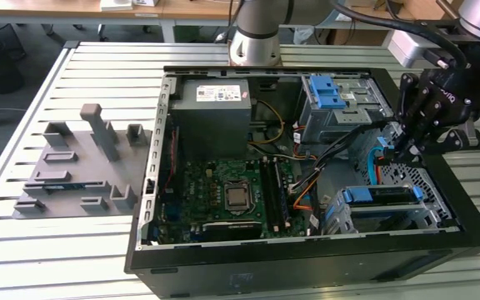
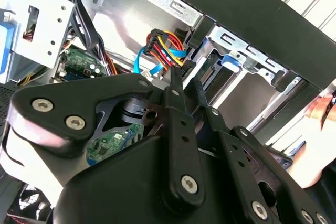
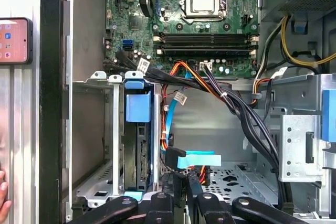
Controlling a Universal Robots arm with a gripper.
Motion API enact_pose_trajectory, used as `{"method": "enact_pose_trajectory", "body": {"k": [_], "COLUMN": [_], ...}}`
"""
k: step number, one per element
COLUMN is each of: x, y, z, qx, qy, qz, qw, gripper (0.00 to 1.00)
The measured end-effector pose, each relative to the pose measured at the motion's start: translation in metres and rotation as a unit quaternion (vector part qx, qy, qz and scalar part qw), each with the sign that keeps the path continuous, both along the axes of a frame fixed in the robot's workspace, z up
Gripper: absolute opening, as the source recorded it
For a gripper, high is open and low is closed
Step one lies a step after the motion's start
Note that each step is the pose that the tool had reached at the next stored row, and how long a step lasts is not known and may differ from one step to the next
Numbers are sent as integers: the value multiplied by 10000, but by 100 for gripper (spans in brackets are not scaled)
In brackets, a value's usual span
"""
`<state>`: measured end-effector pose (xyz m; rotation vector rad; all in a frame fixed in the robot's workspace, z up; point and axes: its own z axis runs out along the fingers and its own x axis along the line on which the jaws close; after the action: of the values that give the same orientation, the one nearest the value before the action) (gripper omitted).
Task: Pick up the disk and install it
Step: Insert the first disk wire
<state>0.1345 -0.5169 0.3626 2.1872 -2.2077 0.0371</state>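
The exterior view looks down from above at the whole open computer case [image 1: 307,169]. Both wrist views look from close into it, sharing the drive cage [image 3: 118,140] [image 2: 247,61] and cables [image 3: 231,103] [image 2: 165,48].

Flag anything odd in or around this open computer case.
A person's hand is close to the case's outer wall while the gripper is inside the case, and a phone shows just outside that wall. Neither belongs beside a working arm. Nothing looks spilled or broken.
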Motion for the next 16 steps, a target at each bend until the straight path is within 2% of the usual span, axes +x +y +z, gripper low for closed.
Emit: {"method": "enact_pose_trajectory", "body": {"k": [5, 8, 12, 16], "x": [0, 0, 0, 0], "y": [0, 1, 0, 0], "z": [-17, -26, -37, -52], "qx": [-2, -21, -85, -196], "qy": [0, 0, 0, 0], "qz": [0, 0, 0, 0], "qw": [10000, 10000, 10000, 9998], "gripper": [25, 25, 25, 25]}}
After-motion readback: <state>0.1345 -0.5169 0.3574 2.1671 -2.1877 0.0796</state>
